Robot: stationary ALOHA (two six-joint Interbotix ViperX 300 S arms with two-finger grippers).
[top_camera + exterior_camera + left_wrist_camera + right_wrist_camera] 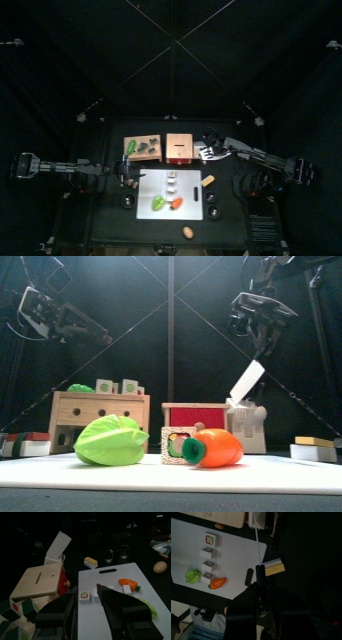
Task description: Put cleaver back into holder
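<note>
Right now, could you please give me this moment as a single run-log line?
right gripper: shut on cleaver, blade tilted | cleaver: above holder, not inserted | left gripper: open, over white board

On the table (94, 205), the cutting board (163, 203) lies at the centre. The holder (178, 148) stands at its 12 o'clock, with the red-drawer box just beside it at 9 o'clock. The cleaver (247, 382) hangs tilted at the holder's 3 o'clock, above the table, under the right gripper (258, 322). On the board, small blocks (173, 181) line up from 12 toward the centre; a carrot-like piece (207, 181) lies at their 5 o'clock. An egg-shaped piece (189, 232) lies off the board at 6 o'clock.
</note>
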